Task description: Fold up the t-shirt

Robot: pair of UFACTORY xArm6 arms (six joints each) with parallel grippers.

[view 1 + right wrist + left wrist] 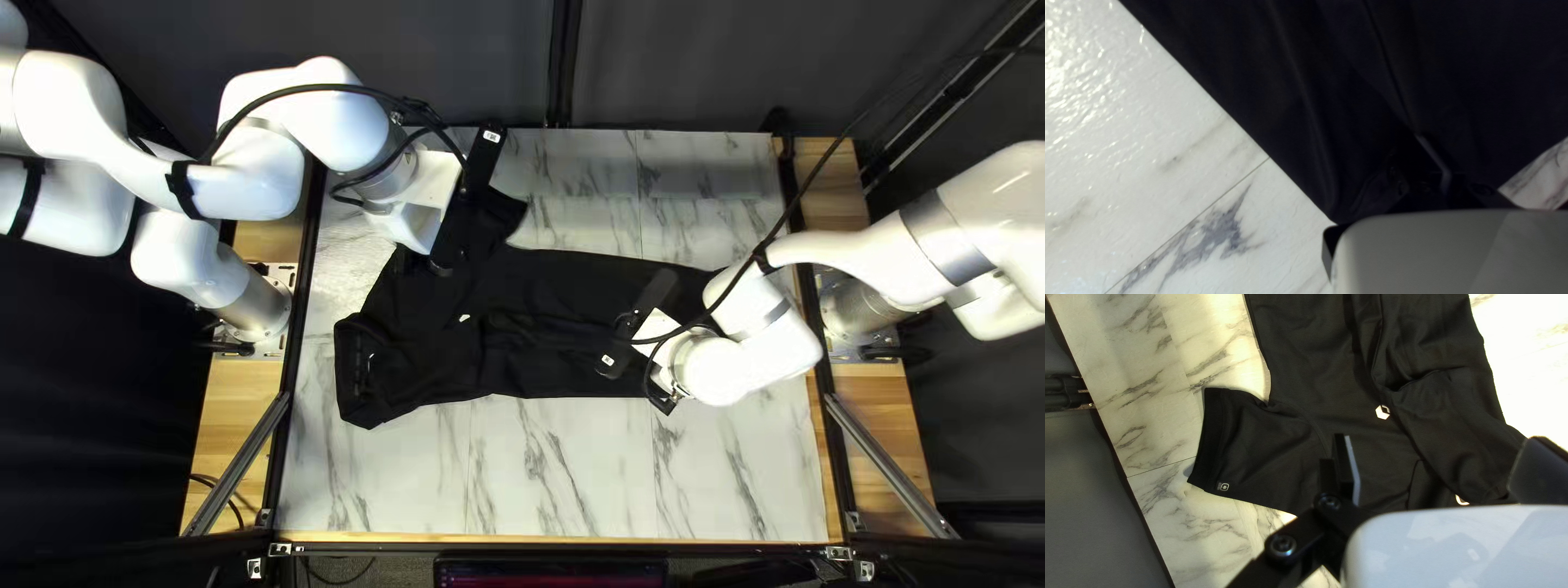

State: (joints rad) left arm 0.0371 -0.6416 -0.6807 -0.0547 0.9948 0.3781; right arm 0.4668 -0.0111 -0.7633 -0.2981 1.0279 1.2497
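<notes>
- Top left view: the shirt (566, 316), black, lies across the middle of my table (544, 479), its body running from left to right, with the marbled top showing around it
- My left tool (463, 207) is over the shirt's far part at the left of that view, near the sleeve that points to the curtain (435, 65)
- My right tool (635, 325) is down at the other end of the shirt, at the right of the view
- Left wrist view: my left tool (1440, 463) is spread wide, with nothing gripped; black cloth lies under and ahead of it, and I cannot tell whether the tips touch it
- Beside it the short sleeve (1252, 446) lies out flat, a small logo (1223, 486) near its cuff; ahead, a pale hexagon (1383, 411) sits on the cloth beside loose folds
- Right wrist view: my right tool (1434, 149) is pressed together, pinching dark cloth of the shirt, though the spot is very dark
- Creases run to those fingers, and one straight edge of the shirt slants down close beside them, with table on its outer side
</notes>
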